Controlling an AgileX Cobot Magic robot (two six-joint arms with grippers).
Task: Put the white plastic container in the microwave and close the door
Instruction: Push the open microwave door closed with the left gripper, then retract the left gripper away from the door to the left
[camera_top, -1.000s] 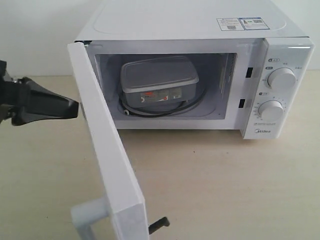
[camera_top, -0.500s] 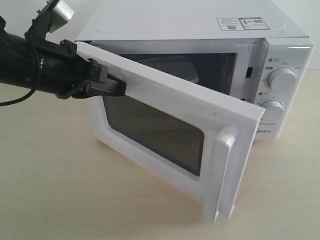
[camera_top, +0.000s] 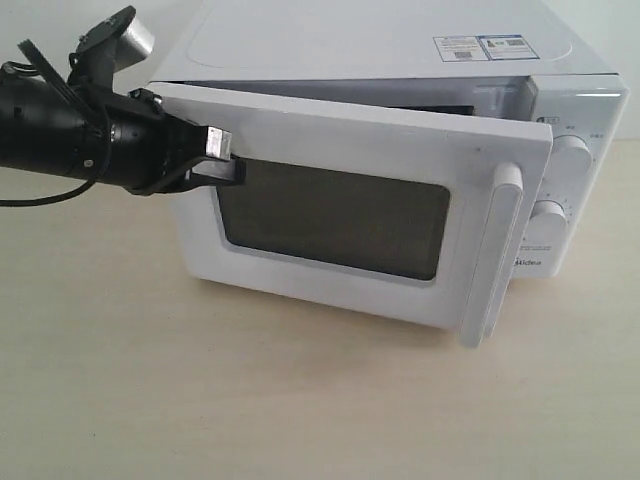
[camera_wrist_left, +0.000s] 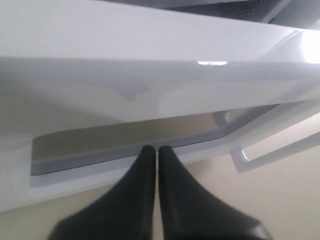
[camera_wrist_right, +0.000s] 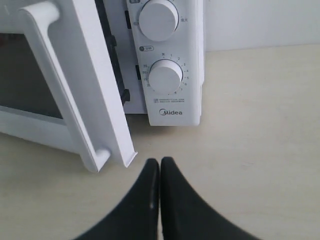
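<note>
The white microwave (camera_top: 380, 50) stands at the back of the table, and its door (camera_top: 340, 130) is swung most of the way round, still ajar at the handle (camera_top: 492, 255) side. My left gripper (camera_top: 228, 160) is shut and empty, its tips pressed against the door's outer face near the hinge side. In the exterior view that gripper (camera_wrist_left: 157, 148) touches the door by the dark window's upper hinge-side corner. The white plastic container is hidden behind the door. My right gripper (camera_wrist_right: 160, 161) is shut on nothing, held well above the table, clear of the door and out of the exterior view.
Two round dials (camera_wrist_right: 159, 19) (camera_wrist_right: 165, 76) sit on the microwave's right panel, partly covered by the door's edge in the exterior view. Stickers (camera_top: 480, 46) lie on its top. The beige table (camera_top: 300, 400) stretches out in front.
The door has swung from wide open to nearly shut, pushed by my left gripper, which moved right onto its outer face. The container has gone out of sight behind it.
</note>
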